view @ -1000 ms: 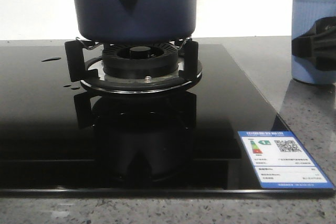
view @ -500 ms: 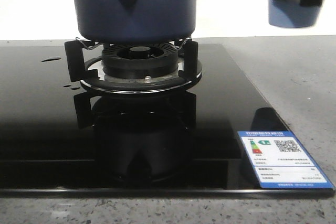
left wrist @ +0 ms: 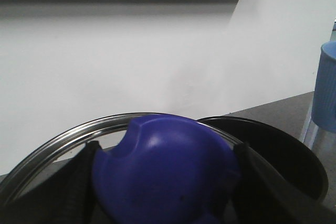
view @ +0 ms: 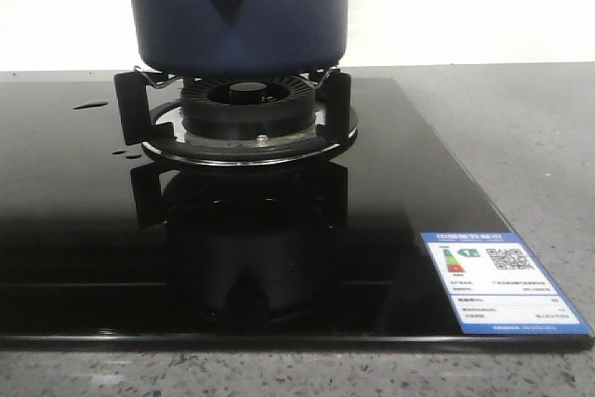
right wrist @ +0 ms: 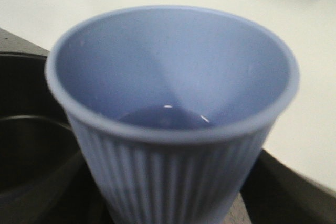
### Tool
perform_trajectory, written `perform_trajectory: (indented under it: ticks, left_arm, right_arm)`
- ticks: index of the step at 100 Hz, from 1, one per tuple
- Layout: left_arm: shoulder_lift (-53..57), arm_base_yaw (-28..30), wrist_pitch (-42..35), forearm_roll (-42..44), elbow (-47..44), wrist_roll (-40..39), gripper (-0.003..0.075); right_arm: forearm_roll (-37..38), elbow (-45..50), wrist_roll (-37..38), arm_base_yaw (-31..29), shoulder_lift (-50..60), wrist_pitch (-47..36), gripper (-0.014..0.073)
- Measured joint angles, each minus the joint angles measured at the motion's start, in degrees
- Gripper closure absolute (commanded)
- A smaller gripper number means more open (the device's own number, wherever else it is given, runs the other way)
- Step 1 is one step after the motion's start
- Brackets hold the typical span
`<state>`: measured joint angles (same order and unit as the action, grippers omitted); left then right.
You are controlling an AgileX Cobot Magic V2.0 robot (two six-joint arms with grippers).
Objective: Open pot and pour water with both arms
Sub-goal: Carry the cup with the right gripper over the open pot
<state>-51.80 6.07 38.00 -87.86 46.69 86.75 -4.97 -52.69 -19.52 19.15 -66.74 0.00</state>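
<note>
Glossy black glass hob [view: 84, 230] supports the heavy, rigid navy-blue round pot [view: 238, 6]; its blue lid knob [left wrist: 163, 177] is clamped left, the light ribbed pale-blue cup [right wrist: 173, 124] apparently held right, jaws unseen.

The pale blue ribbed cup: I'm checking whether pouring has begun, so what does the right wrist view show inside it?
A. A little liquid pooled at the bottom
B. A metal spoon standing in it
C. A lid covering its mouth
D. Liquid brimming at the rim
A. In the right wrist view the cup is open-mouthed and mostly bare inside, with only a small glinting pool of liquid at its bottom.
</note>
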Motion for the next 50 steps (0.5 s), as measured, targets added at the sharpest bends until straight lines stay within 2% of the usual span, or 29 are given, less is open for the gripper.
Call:
perform_trajectory:
  ticks: [21, 50]
  left_arm:
    - [0.0, 0.0, 0.0, 0.0, 0.0, 0.0, 0.0425]
    - [0.0, 0.0, 0.0, 0.0, 0.0, 0.0, 0.0425]
  right_arm:
    - [4.4, -6.7, 0.0, 3.9, 0.0, 6.2, 0.0296]
    - [7.6, -11.5, -0.4, 6.7, -0.4, 10.3, 0.0296]
